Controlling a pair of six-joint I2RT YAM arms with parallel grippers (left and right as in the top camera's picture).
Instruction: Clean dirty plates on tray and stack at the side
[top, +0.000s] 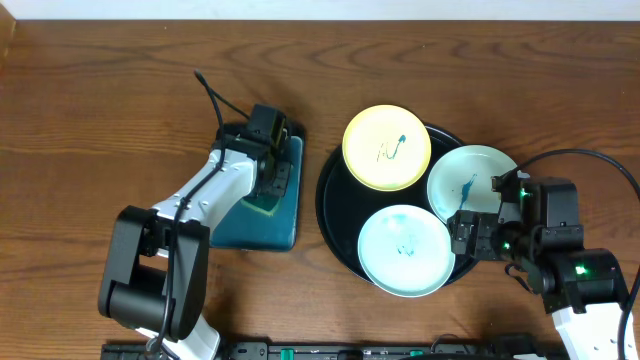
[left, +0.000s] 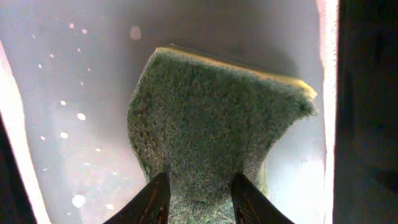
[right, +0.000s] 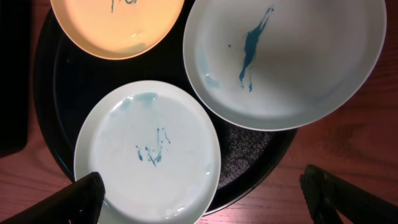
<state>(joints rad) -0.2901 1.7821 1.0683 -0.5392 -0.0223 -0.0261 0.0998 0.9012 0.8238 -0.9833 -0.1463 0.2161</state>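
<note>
Plates (top: 404, 250) on the black tray (top: 332, 210) are probably stiff, light, slick and breakable; grip a rim overhanging the tray. One is yellow, two mint, all teal-smeared. Right pincer (right: 205, 196) gapes above the tray's edge; left pincer (left: 199, 193), beside the tray, is part open over a sponge (left: 211, 124).

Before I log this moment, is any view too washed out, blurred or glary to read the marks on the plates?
Overhead: even light, sharp, teal marks readable on all three plates. Left wrist: overexposed, the teal tray floor bleached near white with bright specks, though the sponge texture is crisp. Right wrist: plates sharp, mild sheen on the nearest, jaws dark in the bottom corners.
</note>
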